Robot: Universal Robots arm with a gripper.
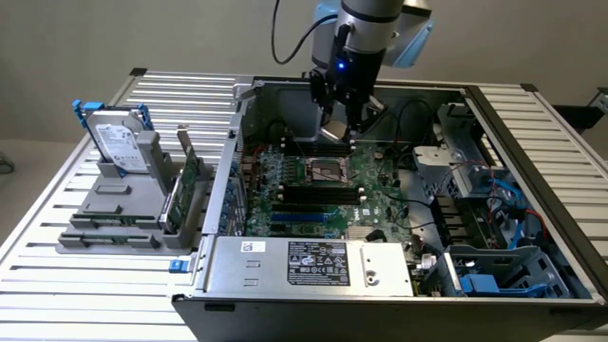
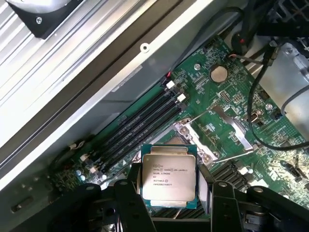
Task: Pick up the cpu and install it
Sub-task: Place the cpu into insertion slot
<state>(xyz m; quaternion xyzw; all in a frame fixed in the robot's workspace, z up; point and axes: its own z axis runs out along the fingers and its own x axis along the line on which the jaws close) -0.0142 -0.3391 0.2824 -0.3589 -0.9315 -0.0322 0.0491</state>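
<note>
The cpu (image 2: 168, 177), a flat silver square with printed text and a pale rim, sits between my dark fingers (image 2: 129, 199), held by its edges. My gripper (image 2: 170, 195) is shut on it. In the exterior view the gripper (image 1: 343, 127) hangs inside the open computer case, a little above the motherboard (image 1: 380, 199) and behind the dark square socket (image 1: 326, 171), with the cpu (image 1: 334, 131) at its tip. In the wrist view the socket's metal frame (image 2: 217, 133) lies just beyond the chip, partly hidden by it.
Black memory slots (image 2: 140, 123) run beside the socket. Cables (image 2: 263, 92) and a metal drive cage (image 1: 456, 164) stand at the exterior view's right. The power supply (image 1: 309, 265) fills the case's front. A hard drive with blue handles (image 1: 119, 142) stands in a grey rack outside the case.
</note>
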